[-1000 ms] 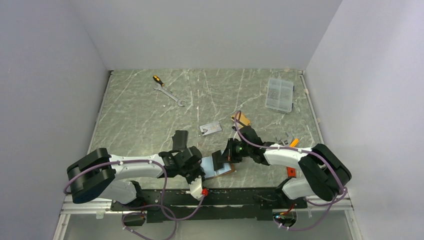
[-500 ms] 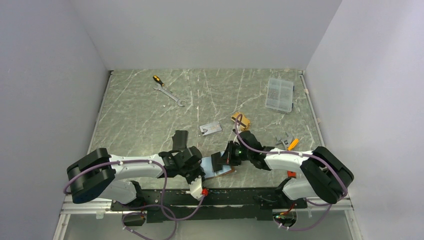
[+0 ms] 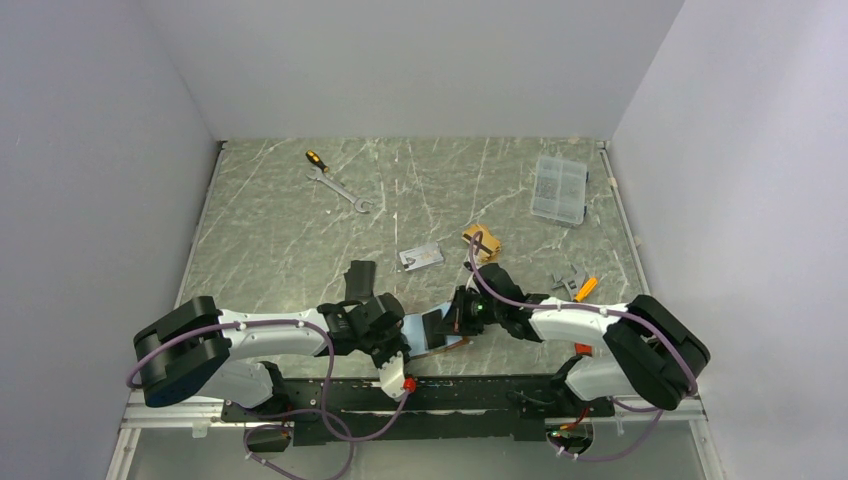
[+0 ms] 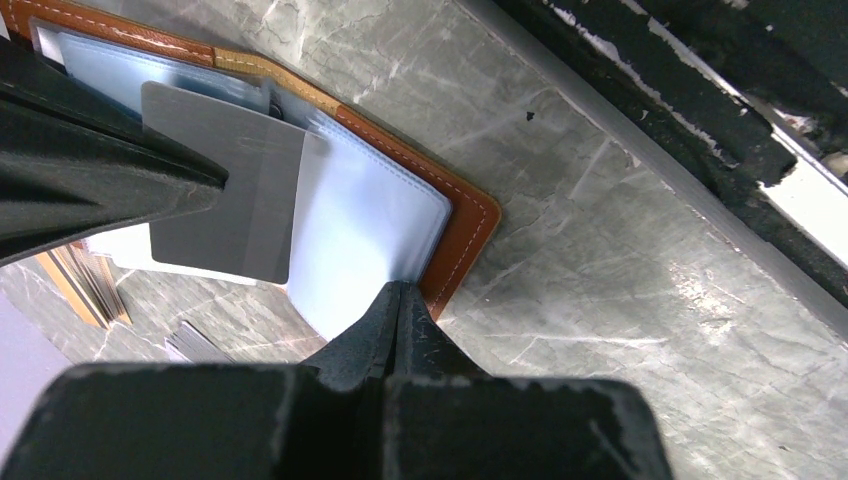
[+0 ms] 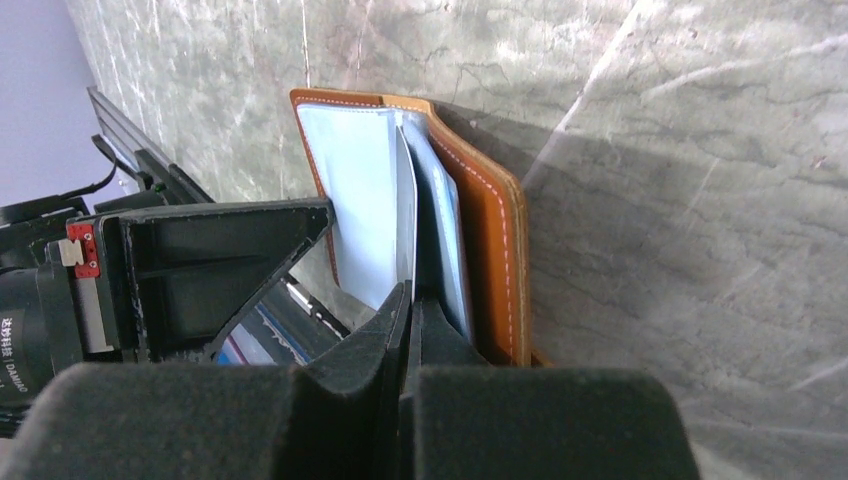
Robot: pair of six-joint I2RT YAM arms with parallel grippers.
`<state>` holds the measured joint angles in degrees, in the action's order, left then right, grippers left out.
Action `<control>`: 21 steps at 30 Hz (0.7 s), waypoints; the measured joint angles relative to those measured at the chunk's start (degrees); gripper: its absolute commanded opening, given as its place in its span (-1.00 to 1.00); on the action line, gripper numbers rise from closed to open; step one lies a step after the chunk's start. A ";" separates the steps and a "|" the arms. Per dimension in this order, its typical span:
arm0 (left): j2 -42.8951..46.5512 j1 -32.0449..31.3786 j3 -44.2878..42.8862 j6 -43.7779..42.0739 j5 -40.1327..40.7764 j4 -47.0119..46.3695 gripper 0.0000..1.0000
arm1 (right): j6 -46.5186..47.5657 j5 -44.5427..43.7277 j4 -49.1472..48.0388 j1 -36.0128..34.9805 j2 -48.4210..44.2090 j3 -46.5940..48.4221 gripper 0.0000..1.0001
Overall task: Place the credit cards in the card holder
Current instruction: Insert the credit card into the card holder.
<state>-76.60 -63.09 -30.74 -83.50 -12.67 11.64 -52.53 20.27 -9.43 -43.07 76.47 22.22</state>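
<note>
Right claw (image 5: 410, 292) holds grey card (image 4: 235, 200) flat over wallet (image 4: 466, 215).

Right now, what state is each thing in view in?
card holder: open, lying on the table.
silver-grey card: pinched, one edge inside a sleeve.
left gripper: jaws shut on a sleeve corner.
right gripper: jaws shut on the silver-grey card.
gold card: loose on the table.
second grey card: loose on the table.
</note>
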 measured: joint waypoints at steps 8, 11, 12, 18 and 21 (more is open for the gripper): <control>0.00 -0.13 -0.02 0.00 0.07 0.13 -1.00 | 0.09 -0.52 2.12 -1.03 -1.31 0.02 -1.00; 0.00 -0.13 -0.04 0.00 0.07 0.17 -1.00 | 0.48 -0.48 2.47 -1.05 -0.90 0.44 -1.00; 0.00 -0.13 -0.04 0.00 0.09 0.24 -1.00 | 0.68 -0.46 2.67 -1.05 -0.44 0.81 -1.00; 0.00 -0.17 -0.17 0.00 0.13 0.61 -1.00 | 1.73 0.59 3.30 -1.29 2.86 3.45 -1.00; 0.00 -0.17 -0.31 0.00 0.13 0.94 -1.00 | 2.05 1.25 3.48 -1.38 4.57 4.72 -1.00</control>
<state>-76.60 -63.26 -31.05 -83.50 -12.53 12.58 -50.48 21.52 -5.96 -44.45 81.03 26.94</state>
